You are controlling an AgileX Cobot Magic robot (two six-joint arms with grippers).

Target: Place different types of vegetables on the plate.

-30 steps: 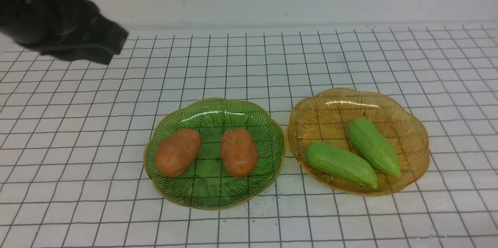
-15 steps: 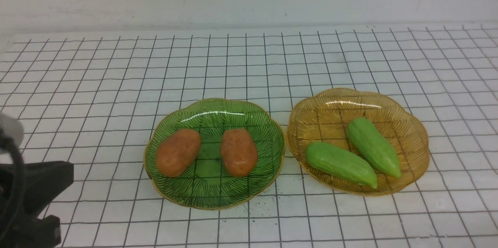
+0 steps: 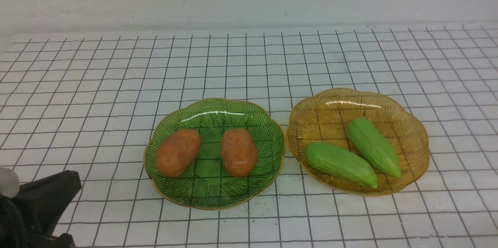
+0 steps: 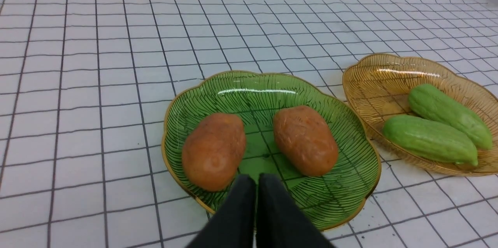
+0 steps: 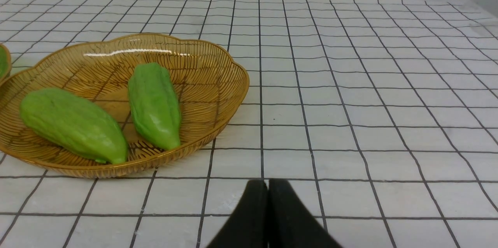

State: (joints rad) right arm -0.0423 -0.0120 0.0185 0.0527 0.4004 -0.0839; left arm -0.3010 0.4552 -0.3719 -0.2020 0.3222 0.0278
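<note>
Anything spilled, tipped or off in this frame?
Nothing stands out. Both potatoes lie in the green plate, both gourds in the amber plate. Only faint dark specks on the table by the green plate.

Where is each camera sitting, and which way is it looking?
Front view: sits between the arms, looking forward over the green plate and amber plate; part of the left arm shows in the near left corner.
Left wrist view: rides on the left arm, facing the two potatoes; the shut left gripper shows.
Right wrist view: rides on the right arm, facing the grid table beside the two green gourds; the shut right gripper shows.
Shared: all three views show the amber plate and its gourds.
</note>
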